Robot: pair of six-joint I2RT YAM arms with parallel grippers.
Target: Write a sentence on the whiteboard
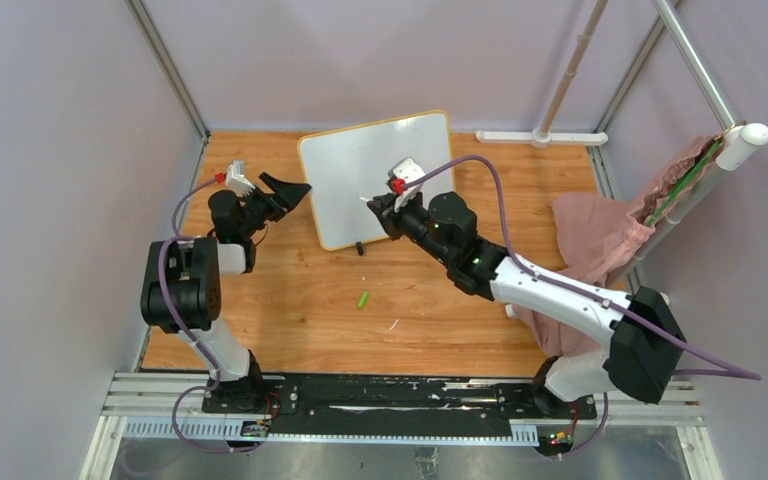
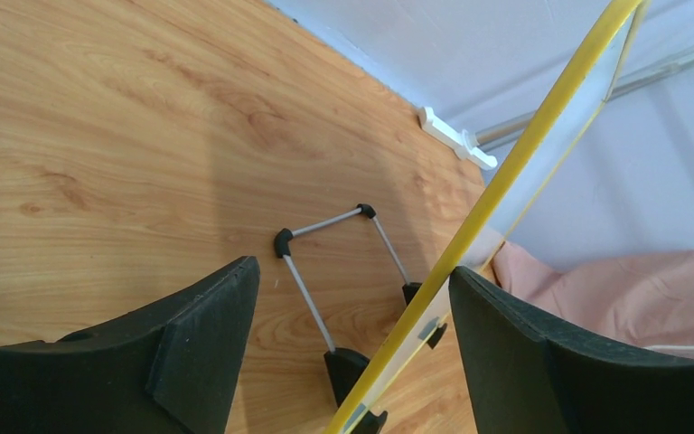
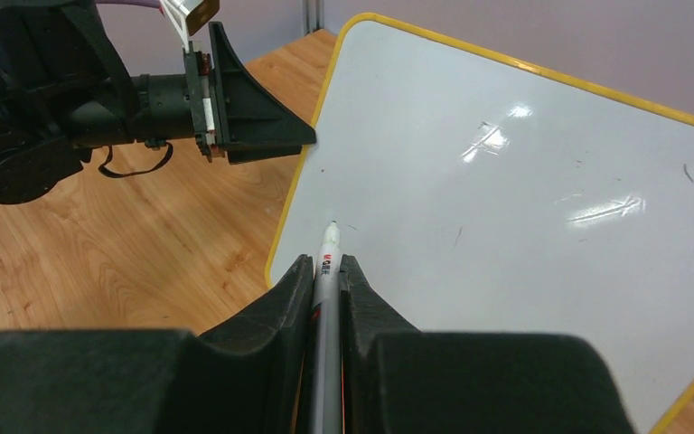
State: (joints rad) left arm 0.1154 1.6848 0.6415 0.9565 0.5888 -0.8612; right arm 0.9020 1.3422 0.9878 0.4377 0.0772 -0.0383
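Wooden table [image 1: 290, 300]: left jaws spread astride whiteboard [image 1: 360, 160] rim; right jaws pinch half-hidden marker [image 3: 328, 262].

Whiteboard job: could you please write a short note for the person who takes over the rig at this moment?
Left end effector: open, one finger on each side of the whiteboard's left yellow rim; whether it touches the rim is unclear.
Right end effector: shut on a marker, tip at the board's left half; contact cannot be confirmed.
Things: the whiteboard stands tilted on its wire stand at the back of the table. A small green piece, probably the marker's cap, lies in front of it.
Done: marker gripped and aimed.
Left: the whole sentence; the board shows only faint stray marks.
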